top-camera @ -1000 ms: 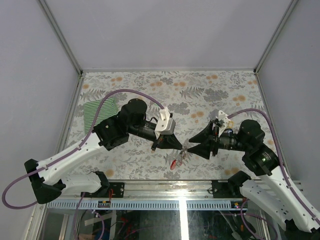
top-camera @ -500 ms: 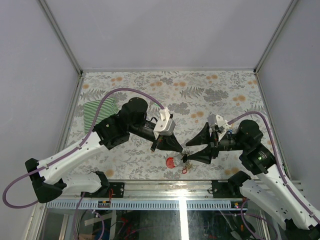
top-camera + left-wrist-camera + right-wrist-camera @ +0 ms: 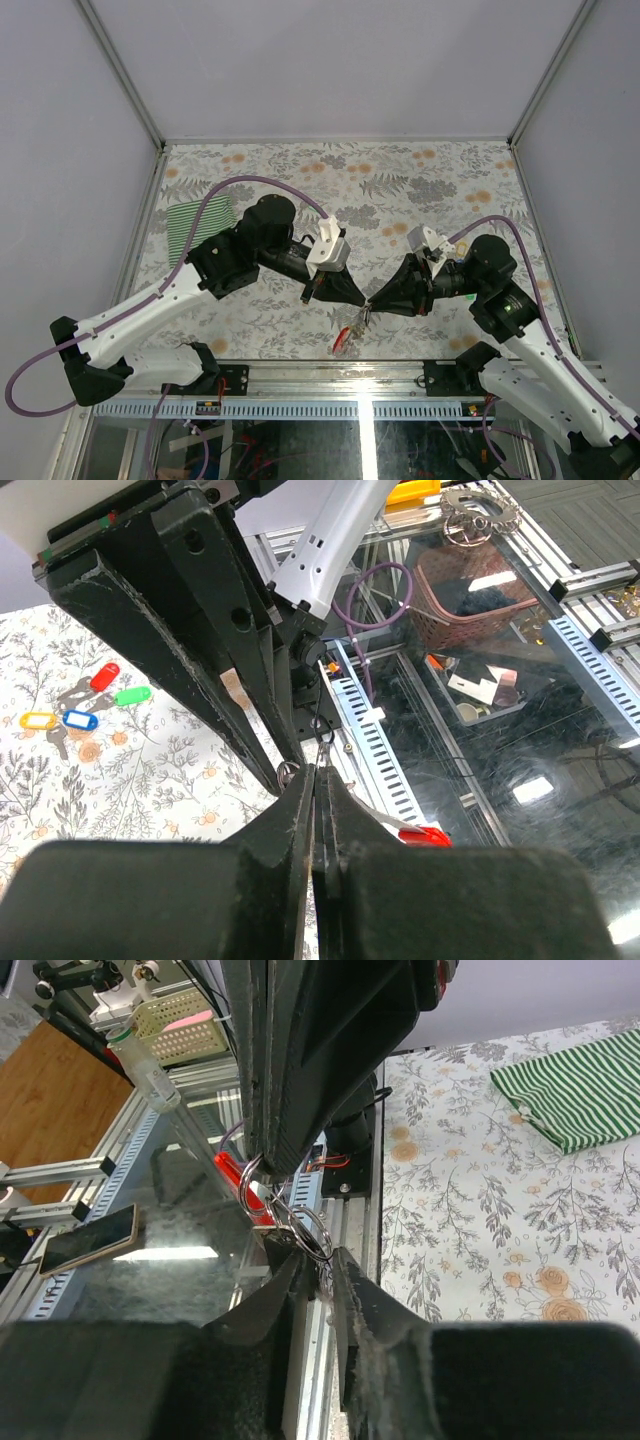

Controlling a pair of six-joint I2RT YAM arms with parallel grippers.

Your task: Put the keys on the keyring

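Note:
The keyring hangs in the air between both gripper tips, over the table's near edge. Its red loop (image 3: 343, 340) dangles below them. In the left wrist view the grey strip (image 3: 385, 816) and red loop (image 3: 426, 835) stick out to the right of my left gripper (image 3: 320, 778), which is shut on the keyring. In the right wrist view my right gripper (image 3: 322, 1260) has its jaws nearly together on the keyring's wire rings (image 3: 300, 1222). The tips meet in the top view, left gripper (image 3: 362, 302) and right gripper (image 3: 373, 304). The keys lie on the table: red (image 3: 103, 675), green (image 3: 131, 695), yellow (image 3: 38, 720). They are partly hidden in the top view.
A green striped cloth (image 3: 200, 228) lies at the table's far left and also shows in the right wrist view (image 3: 575, 1090). A blue-headed key (image 3: 78, 719) lies with the others. The metal rail (image 3: 360, 375) runs along the near edge under the grippers.
My right gripper went from wide open to closed on the keyring's rings next to the left fingertips. The red loop swung and now hangs lower. The left arm barely moved.

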